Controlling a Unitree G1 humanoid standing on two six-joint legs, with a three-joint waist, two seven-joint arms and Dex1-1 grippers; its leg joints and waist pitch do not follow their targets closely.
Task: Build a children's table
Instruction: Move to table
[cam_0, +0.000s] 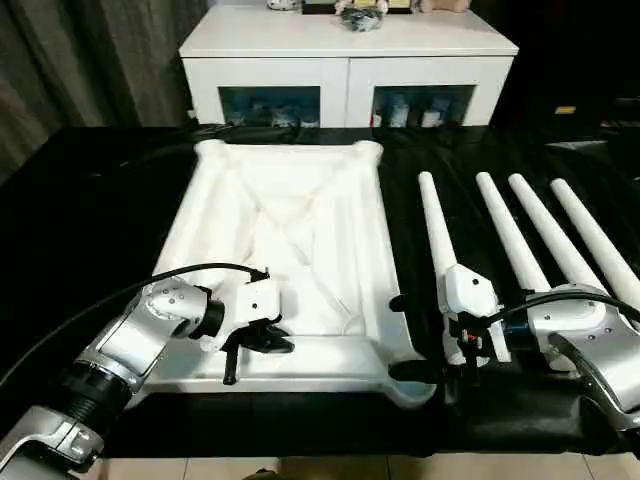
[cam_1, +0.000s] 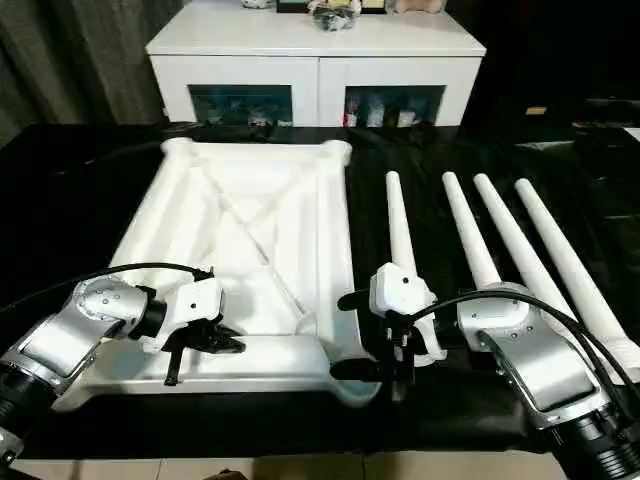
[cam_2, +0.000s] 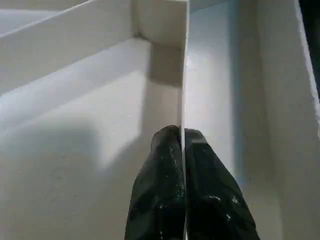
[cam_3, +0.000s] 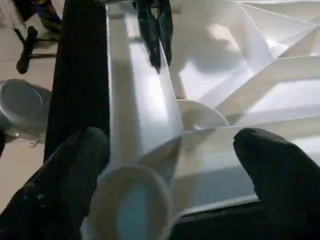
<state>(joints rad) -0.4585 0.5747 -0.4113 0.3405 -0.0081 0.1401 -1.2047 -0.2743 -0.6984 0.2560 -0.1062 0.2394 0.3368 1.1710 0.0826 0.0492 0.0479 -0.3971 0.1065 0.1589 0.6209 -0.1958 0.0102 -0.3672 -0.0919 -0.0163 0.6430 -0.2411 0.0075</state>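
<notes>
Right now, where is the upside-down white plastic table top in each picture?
Left eye: upside-down white plastic table top, centre-left.
Right eye: table top, centre-left.
Left wrist: its ribs, close up.
Right wrist: its near corner, close up.
Shared landmark: left gripper pinching a rib.

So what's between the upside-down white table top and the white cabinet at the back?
Just bare black tabletop between the upside-down white plastic table top and white glass-doored cabinet, seen in both eye views.

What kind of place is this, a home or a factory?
Probably a home room: a white cabinet with glass doors against the wall, a grey curtain beside it, and a black-covered work table.
</notes>
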